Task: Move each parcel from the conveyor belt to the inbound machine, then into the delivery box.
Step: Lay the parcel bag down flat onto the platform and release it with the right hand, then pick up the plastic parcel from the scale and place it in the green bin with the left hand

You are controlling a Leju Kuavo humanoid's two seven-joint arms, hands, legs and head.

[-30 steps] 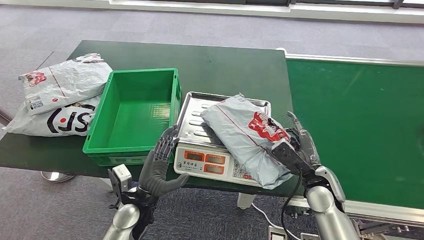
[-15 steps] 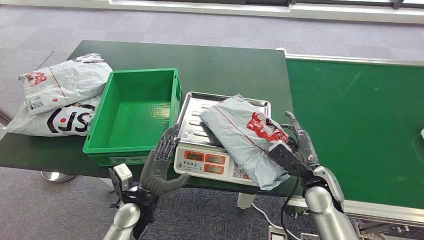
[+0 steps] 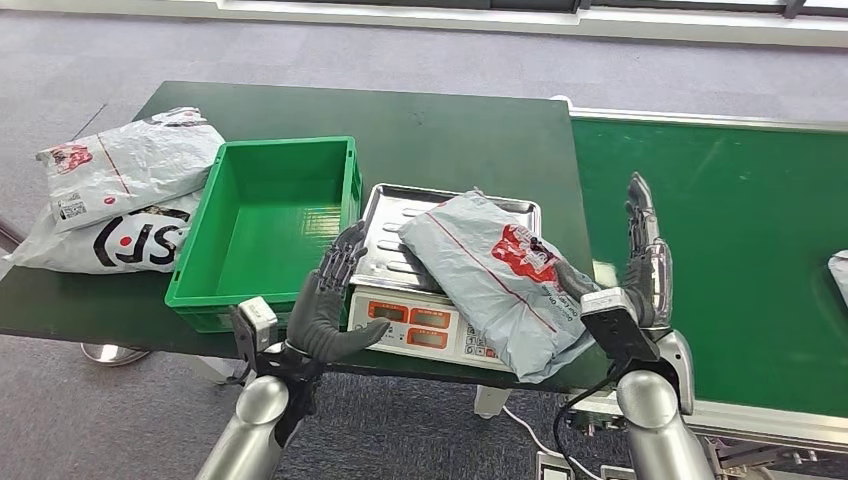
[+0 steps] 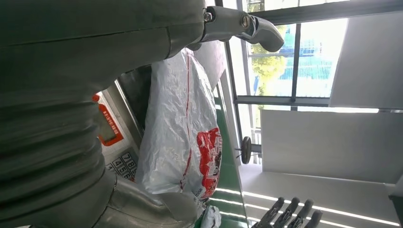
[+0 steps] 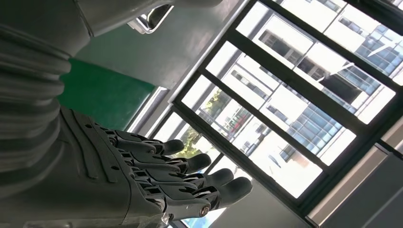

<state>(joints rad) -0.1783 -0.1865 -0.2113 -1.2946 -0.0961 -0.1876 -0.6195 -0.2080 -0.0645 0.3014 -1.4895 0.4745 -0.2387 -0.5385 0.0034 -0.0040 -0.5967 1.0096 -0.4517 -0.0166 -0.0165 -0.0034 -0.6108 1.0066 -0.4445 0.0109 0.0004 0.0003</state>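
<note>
A grey parcel (image 3: 490,275) with a red print lies aslant on the steel tray (image 3: 395,225) of the weighing scale (image 3: 410,325), its near end hanging over the front right corner. My right hand (image 3: 645,255) stands upright just right of the parcel, above the edge of the conveyor belt (image 3: 730,230), with straight fingers (image 5: 180,175) holding nothing. My left hand (image 3: 335,290) is open at the scale's front left corner, fingers spread toward the tray. In the left wrist view the parcel (image 4: 183,137) lies beside the scale's keypad (image 4: 119,164). The green crate (image 3: 200,265) left of the scale is empty.
Two more parcels, a white one (image 3: 130,160) on a black-lettered one (image 3: 110,235), lie at the table's left end. Another grey parcel (image 3: 840,272) shows at the belt's right edge. Grey carpet surrounds the dark green table (image 3: 450,130).
My right hand has come off the parcel's right edge and risen upright with fingers straight. My left hand edged up toward the scale. A parcel has come in at the belt's right edge.
</note>
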